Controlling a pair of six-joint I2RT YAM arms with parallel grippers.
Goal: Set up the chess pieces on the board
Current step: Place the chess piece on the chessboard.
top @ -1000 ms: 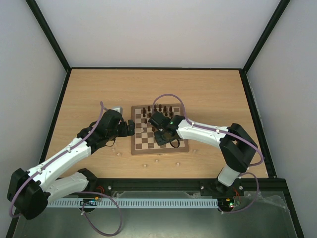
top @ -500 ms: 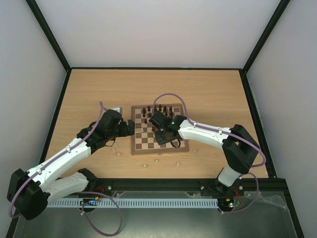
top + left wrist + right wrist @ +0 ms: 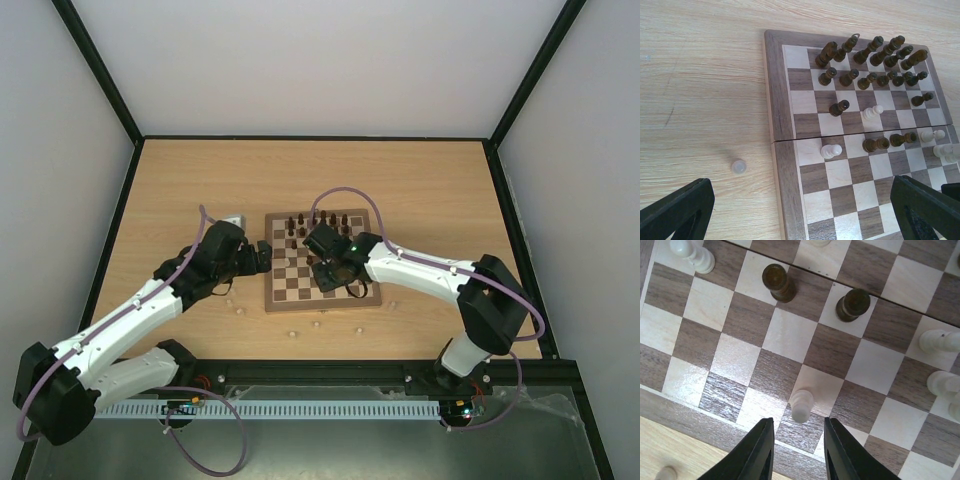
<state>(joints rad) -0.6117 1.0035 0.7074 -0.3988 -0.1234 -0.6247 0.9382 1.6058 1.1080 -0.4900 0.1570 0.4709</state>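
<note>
The board lies mid-table, with dark chess pieces crowded on its two far rows. A few cream pieces and dark ones stand in the middle rows. My right gripper hovers over the board's near rows. In the right wrist view it is open, and a cream pawn stands upright on a pale square just beyond the fingertips, touching neither. My left gripper is wide open over the board's left edge and holds nothing.
Loose cream pieces lie on the tabletop in front of the board. One sits just left of the board and another just off its near border. Black frame rails edge the table.
My right gripper has opened and let go of the cream pawn, which now stands free on the board. The right arm shifted slightly. The left arm has not moved.
</note>
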